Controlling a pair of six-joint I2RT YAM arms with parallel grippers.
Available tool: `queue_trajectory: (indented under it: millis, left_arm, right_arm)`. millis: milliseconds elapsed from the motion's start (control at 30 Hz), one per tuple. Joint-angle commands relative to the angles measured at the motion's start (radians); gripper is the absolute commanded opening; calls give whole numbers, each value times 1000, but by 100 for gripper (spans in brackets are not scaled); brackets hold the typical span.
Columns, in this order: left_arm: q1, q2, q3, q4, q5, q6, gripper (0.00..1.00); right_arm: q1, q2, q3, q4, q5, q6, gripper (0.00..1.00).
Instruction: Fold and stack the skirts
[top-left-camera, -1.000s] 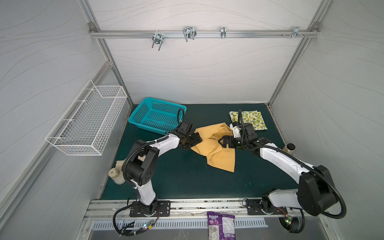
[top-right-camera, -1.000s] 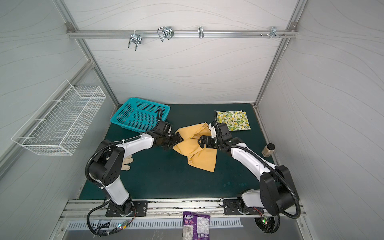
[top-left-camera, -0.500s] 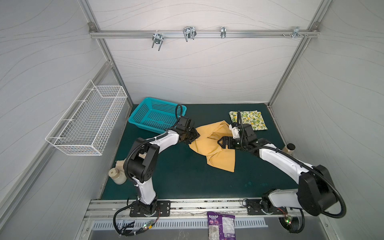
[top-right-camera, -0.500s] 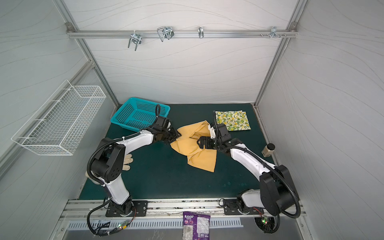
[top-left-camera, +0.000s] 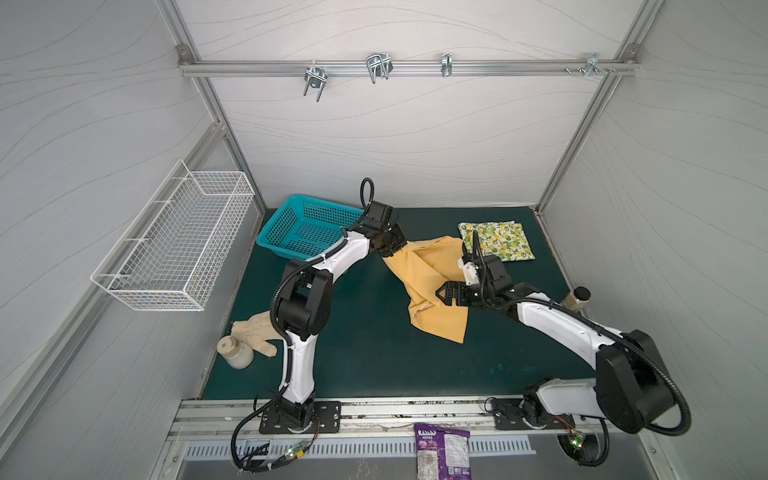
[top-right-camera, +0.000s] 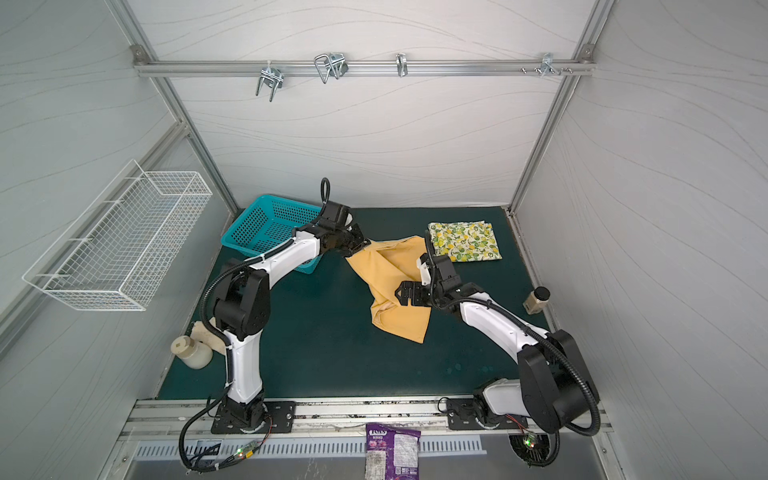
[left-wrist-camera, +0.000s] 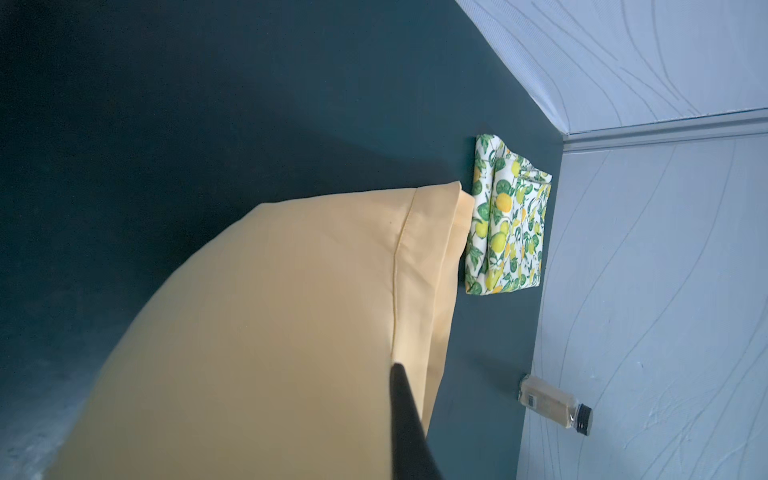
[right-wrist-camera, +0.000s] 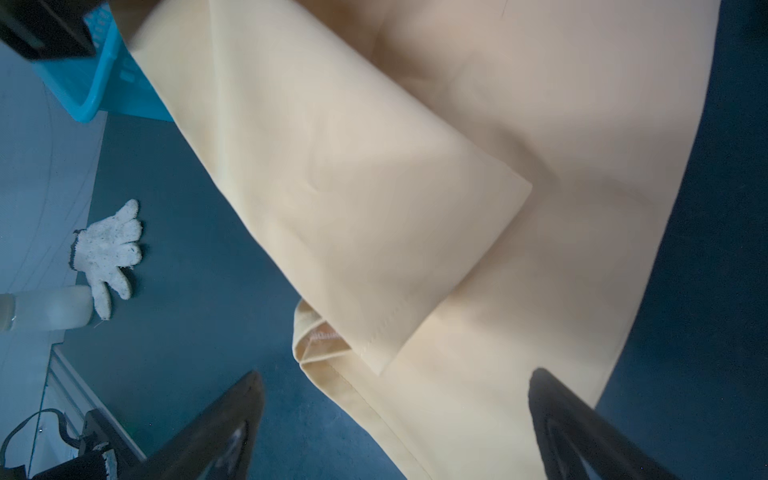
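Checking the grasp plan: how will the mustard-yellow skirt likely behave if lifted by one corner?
Probably floppy: the mustard-yellow skirt lies in soft folds and draws to a point where the left pincer pinches its corner, so the rest would likely hang. Seemingly thin and light: its folded flap lies flat. The smooth cloth might slip from a shallow pinch.

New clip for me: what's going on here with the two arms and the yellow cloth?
The two arms are partway through folding the mustard skirt in the middle of the green mat. The left claw is shut on the skirt's far edge, next to the teal basket, holding that edge up. The right claw hangs open over the skirt's middle, gripping nothing. The lemon-print skirt lies folded in the far right corner, so nothing is stacked yet.
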Motion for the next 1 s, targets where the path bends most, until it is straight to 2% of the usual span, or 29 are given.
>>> queue_trajectory:
  millis: [0,33,100,133,167,233,333,533,700,867,967]
  left_arm:
    - [22,84,214,-81,16,23,0]
    - [24,125,282,-105,21,22,3]
    - [27,206,422,-155,43,24,20]
    - [29,256,509,-199,60,25,43]
    - [31,304,593,-252,72,28,59]
    - [31,364,694,-315,94,27,69]
    - [28,331,636,-281,117,23,73]
    - [0,62,241,-93,159,21,77]
    - [-51,-162,-104,6,146,20,79]
    - [-69,-332,-432,165,129,-36,80]
    - [-69,-376,-545,227,89,-48,80]
  right_arm:
    - [18,-58,-22,0,7,16,99]
    - [24,-74,-29,-4,10,20,99]
    - [30,-109,-42,-15,14,25,99]
    - [32,-122,-45,-24,19,26,99]
    - [34,-138,-48,-32,27,26,99]
    - [34,-161,-49,-47,43,17,99]
    - [33,-164,-38,-65,70,-1,99]
    - [0,-102,23,-60,85,-27,99]
    - [-47,53,164,-88,52,-61,99]
    - [-78,205,284,-67,-11,-63,99]
    - [-88,277,333,-59,-44,-54,99]
